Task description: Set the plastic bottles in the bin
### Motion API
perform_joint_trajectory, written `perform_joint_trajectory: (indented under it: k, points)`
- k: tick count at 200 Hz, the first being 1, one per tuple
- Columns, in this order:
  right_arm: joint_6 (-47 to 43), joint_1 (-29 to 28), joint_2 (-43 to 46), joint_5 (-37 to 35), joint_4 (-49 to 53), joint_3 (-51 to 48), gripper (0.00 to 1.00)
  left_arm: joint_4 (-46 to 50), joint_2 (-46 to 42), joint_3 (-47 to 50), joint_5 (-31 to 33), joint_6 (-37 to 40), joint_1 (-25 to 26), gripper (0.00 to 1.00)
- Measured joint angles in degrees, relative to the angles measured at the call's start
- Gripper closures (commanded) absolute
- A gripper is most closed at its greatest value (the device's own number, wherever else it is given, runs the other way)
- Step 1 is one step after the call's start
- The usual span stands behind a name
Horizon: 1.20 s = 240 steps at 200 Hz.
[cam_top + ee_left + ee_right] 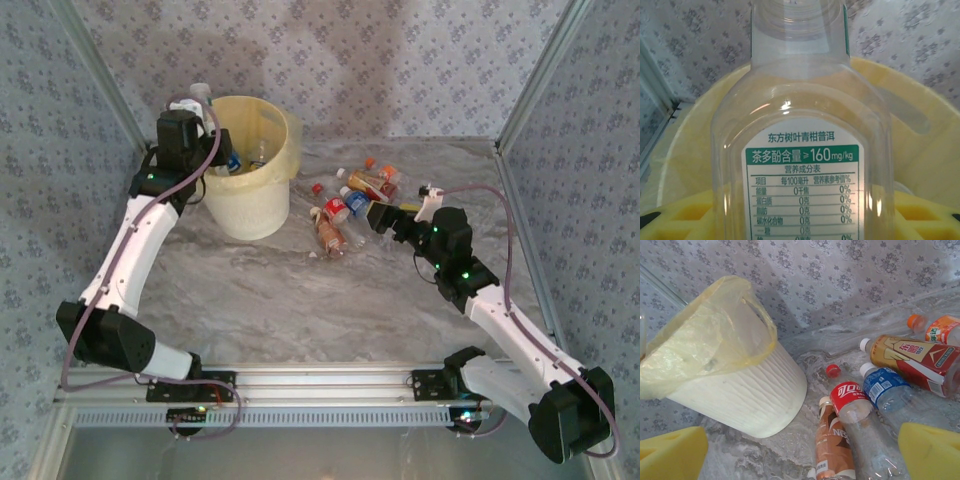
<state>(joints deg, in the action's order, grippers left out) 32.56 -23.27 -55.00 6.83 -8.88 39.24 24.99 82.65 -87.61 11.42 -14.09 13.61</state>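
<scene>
**While left holds a bottle at the bin, right hovers open by the pile**

Top view: since the left gripper (pixel 202 110) grips a clear bottle (pixel 201 95) upright at the bin's (pixel 262 200) 10 o'clock rim, release likely needs a nudge toward 4 o'clock. Right gripper (pixel 380 217) is spread wide and empty, loose bottles (pixel 345 205) just beside at its 9 o'clock.

Left wrist: bottle's long axis runs 12–6 between the pads (pixel 675 220), bin mouth behind.

Right wrist: brown-label bottle (pixel 832 440) lies leftmost, axis 12–6, probably across the jaws' closing line.
</scene>
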Motion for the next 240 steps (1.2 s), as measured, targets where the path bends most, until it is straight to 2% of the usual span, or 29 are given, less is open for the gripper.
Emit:
perform_joint_trajectory:
  k: [23, 37, 83, 120, 158, 186, 214, 240]
  points:
    - [0.0, 0.0, -0.15, -0.2, 0.52, 0.0, 0.0, 2.8, 1.09, -0.48, 0.63, -1.57, 0.0, 0.17]
    - [-0.02, 0.0, -0.52, -0.2, 0.81, 0.0, 0.0, 4.02, 1.31, -1.03, 0.61, -2.08, 0.0, 0.13]
    - [0.0, 0.0, -2.58, -0.17, 2.03, 0.48, 0.0, 5.14, 0.66, -2.8, -1.68, -2.78, 0.0, 0.12]
    - [0.0, 0.0, -4.35, -0.63, 4.17, 1.6, 0.0, 5.33, -1.42, -2.82, -5.11, -3.58, 0.0, 0.06]
    - [-1.36, 0.81, -7.19, -0.85, 7.72, 3.74, 0.0, 4.61, -4.39, -2.43, -13.33, -4.72, 0.0, 0.03]
    - [-5.29, 2.91, -11.13, -0.81, 12.37, 7.21, 0.0, 0.66, -9.22, 3.13, -21.42, -7.15, 0.0, 0.02]
    - [-9.77, 7.56, -18.51, 0.11, 19.43, 14.38, 0.0, -2.49, -13.55, 8.28, -28.96, -9.2, 0.02, 0.02]
    - [-13.66, 11.74, -27.19, 0.96, 25.05, 22.93, 0.02, -5.18, -17.11, 12.7, -32.76, -10.49, 0.17, 0.02]
